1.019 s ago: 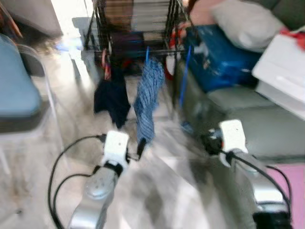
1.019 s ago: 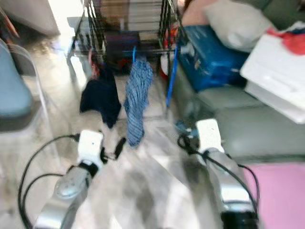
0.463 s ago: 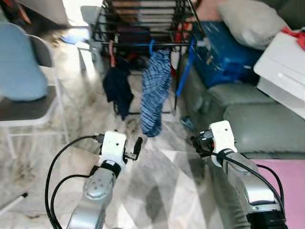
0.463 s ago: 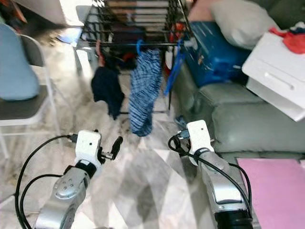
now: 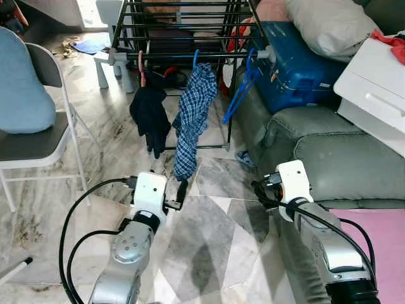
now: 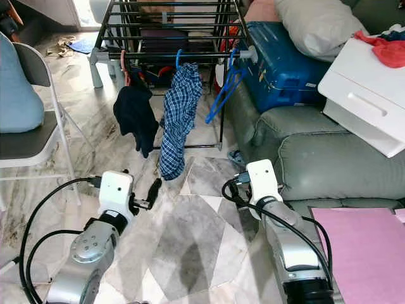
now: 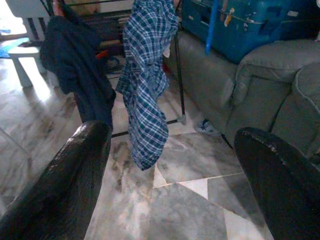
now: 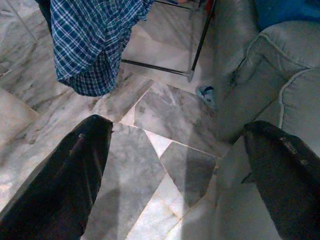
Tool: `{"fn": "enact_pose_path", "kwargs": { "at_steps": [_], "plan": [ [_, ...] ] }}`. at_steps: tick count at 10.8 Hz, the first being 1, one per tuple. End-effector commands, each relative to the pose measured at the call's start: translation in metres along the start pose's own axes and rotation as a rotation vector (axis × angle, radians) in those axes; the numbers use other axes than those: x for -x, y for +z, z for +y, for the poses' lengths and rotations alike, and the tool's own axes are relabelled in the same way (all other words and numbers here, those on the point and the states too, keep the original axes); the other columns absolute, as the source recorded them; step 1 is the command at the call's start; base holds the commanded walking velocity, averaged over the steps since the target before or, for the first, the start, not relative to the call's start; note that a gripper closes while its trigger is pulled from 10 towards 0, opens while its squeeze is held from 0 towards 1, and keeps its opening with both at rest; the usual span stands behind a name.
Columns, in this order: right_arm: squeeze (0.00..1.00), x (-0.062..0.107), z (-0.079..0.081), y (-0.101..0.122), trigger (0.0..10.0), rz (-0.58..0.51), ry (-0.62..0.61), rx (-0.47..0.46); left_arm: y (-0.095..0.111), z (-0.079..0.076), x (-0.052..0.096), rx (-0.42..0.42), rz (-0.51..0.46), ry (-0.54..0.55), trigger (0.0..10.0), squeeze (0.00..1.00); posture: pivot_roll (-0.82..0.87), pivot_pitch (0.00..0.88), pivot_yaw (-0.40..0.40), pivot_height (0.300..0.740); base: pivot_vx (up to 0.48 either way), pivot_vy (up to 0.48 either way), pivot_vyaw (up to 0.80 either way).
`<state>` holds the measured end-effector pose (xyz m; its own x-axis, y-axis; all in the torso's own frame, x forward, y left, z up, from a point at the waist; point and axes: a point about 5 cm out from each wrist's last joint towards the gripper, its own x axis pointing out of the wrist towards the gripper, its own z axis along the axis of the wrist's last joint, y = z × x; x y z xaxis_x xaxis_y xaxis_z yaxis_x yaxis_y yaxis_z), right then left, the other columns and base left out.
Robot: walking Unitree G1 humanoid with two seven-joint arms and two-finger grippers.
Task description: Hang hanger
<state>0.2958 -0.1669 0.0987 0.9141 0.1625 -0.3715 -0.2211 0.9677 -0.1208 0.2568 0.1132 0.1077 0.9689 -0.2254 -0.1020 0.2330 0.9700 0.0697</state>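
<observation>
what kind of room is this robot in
Most likely a lived-in living room used for drying laundry: a black drying rack with a plaid shirt hung on it, a grey sofa beside it, and a marble-tiled floor.

Blue hanger — empty, tilted — apparently hooked on the rack rail.

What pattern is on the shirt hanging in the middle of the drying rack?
Blue and white plaid shirt; clearest in the left wrist view.
</observation>
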Motion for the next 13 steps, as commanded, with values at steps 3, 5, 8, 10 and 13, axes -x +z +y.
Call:
{"fn": "enact_pose_path", "kwargs": {
  "at_steps": [3,5,8,10,13],
  "plan": [
    [0.00,0.0001,0.0031,0.0019,10.0,-0.003,0.007,0.005,0.0054,0.0010,-0.0010,-0.016,-0.025,0.015,10.0,0.00,-0.04,0.094,-0.026,0.740,0.000,0.000,0.00],
    [0.00,-0.0001,0.0044,0.0012,10.0,-0.002,0.011,0.004,0.0060,0.0023,-0.0008,-0.018,-0.032,0.037,10.0,0.00,-0.03,0.096,-0.029,0.740,0.000,0.000,0.00],
    [0.00,-0.0009,0.0055,0.0016,10.0,-0.001,0.020,0.004,0.0062,0.0033,-0.0011,-0.018,-0.035,0.050,10.0,0.00,-0.03,0.099,-0.034,0.740,0.000,0.000,0.00],
    [0.00,-0.0009,0.0068,0.0029,10.0,-0.012,0.028,-0.006,0.0059,0.0029,-0.0013,-0.018,-0.035,0.053,10.0,0.00,-0.04,0.100,-0.035,0.740,0.000,0.000,0.00],
    [0.00,-0.0007,0.0105,0.0048,10.0,-0.021,0.044,-0.008,0.0080,0.0044,-0.0013,-0.018,-0.051,0.078,10.0,0.00,-0.03,0.101,-0.041,0.740,0.000,0.000,0.00]
  ]
}}
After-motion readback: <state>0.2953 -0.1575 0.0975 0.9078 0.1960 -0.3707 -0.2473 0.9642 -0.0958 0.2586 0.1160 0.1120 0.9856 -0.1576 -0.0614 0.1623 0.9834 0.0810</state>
